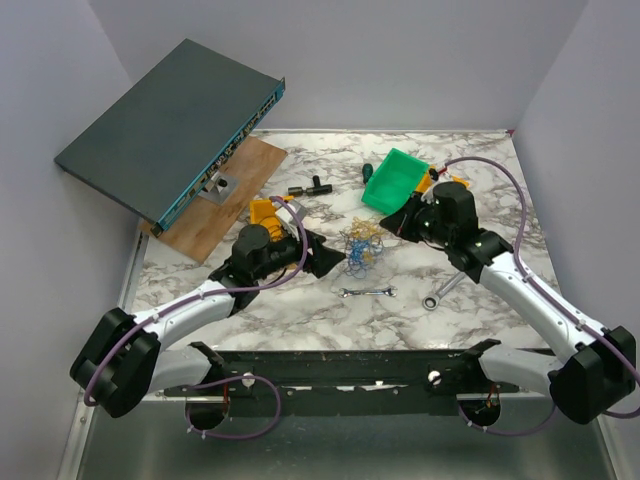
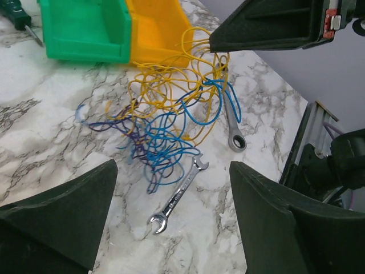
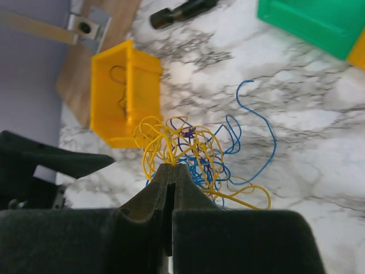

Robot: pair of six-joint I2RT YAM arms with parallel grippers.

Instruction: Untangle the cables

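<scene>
The cables [image 1: 362,248] are a tangled bunch of thin blue, yellow and dark purple wire loops hanging from my right gripper above the marble table. They also show in the left wrist view [image 2: 165,125] and in the right wrist view [image 3: 199,151]. My right gripper [image 3: 173,166] is shut on yellow loops at the bunch's edge. It shows from above [image 1: 392,226] and in the left wrist view [image 2: 219,43], with yellow strands running up to its tip. My left gripper [image 2: 172,171] is open and empty, on the left side of the bunch [image 1: 330,260] and apart from it.
A small silver wrench [image 1: 368,292] and a ratchet wrench [image 1: 440,290] lie near the bunch. A green bin [image 1: 395,180] stands behind it, a yellow bin [image 1: 268,212] to the left. A network switch [image 1: 170,130] leans on a wooden board [image 1: 225,205].
</scene>
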